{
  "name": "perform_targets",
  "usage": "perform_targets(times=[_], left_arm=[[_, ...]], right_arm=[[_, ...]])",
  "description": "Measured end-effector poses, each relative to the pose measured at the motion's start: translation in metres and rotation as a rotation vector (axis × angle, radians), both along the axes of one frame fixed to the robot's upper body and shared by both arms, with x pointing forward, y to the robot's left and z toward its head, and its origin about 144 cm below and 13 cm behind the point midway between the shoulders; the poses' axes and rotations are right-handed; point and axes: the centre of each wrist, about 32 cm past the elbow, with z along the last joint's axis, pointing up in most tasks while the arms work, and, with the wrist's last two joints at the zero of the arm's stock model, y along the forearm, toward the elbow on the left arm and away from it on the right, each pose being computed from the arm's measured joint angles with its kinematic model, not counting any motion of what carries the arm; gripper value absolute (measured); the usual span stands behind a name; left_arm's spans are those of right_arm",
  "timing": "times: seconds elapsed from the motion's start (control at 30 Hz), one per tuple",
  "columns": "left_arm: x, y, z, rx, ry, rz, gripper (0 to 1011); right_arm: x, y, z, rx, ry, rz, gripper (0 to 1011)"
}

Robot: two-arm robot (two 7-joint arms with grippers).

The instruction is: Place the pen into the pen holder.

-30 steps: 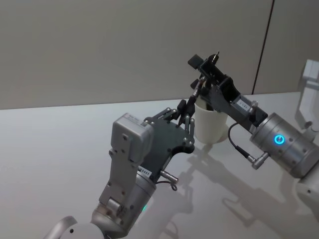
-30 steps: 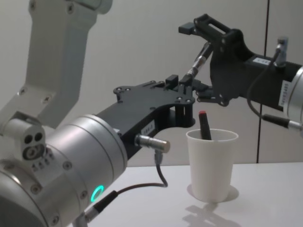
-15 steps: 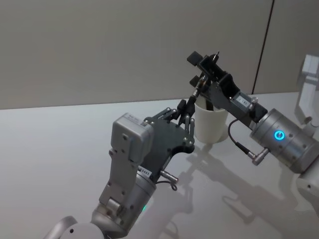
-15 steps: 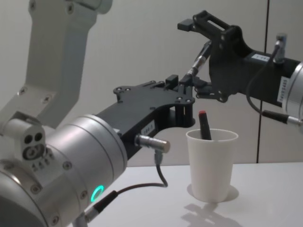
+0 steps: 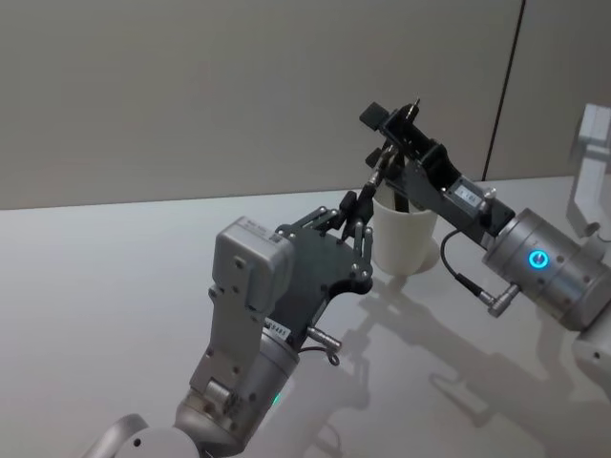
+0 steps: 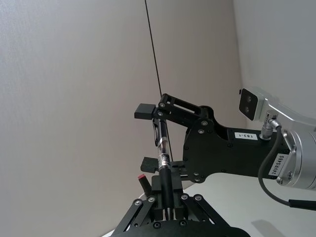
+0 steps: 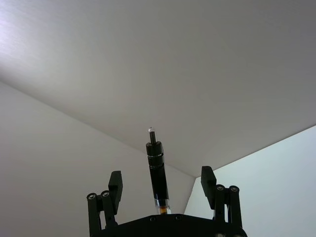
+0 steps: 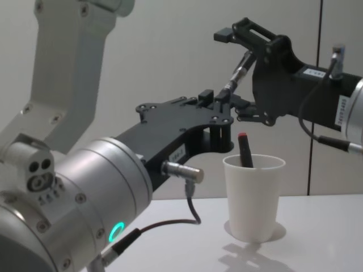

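Between right gripper's (image 7: 162,176) spread jaws, left gripper (image 6: 167,200) holds the pen (image 6: 163,160).

Pen (image 8: 238,71) black, tilted, above upright white pen holder (image 8: 253,198).

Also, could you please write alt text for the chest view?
The left hand holds a slim pen tilted in the air above a white paper cup, while the right hand sits open around the pen's upper end. A red-tipped pen already stands in the cup.
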Motion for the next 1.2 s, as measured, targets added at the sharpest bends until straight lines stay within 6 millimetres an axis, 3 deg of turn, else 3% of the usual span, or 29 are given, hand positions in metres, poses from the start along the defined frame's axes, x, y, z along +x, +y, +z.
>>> perform_targets(times=[0.37, 0.53, 1.2], left_arm=[[0.0, 0.0, 0.0, 0.0, 0.0, 0.0, 116], [0.0, 0.0, 0.0, 0.0, 0.0, 0.0, 116], [0.0, 0.0, 0.0, 0.0, 0.0, 0.0, 116]], right_arm=[[0.0005, -0.0023, -0.0003, -0.006, -0.002, 0.006, 1002], [0.0006, -0.0029, -0.0005, -0.007, -0.002, 0.006, 928], [0.001, -0.0039, -0.0005, -0.008, -0.003, 0.008, 300]])
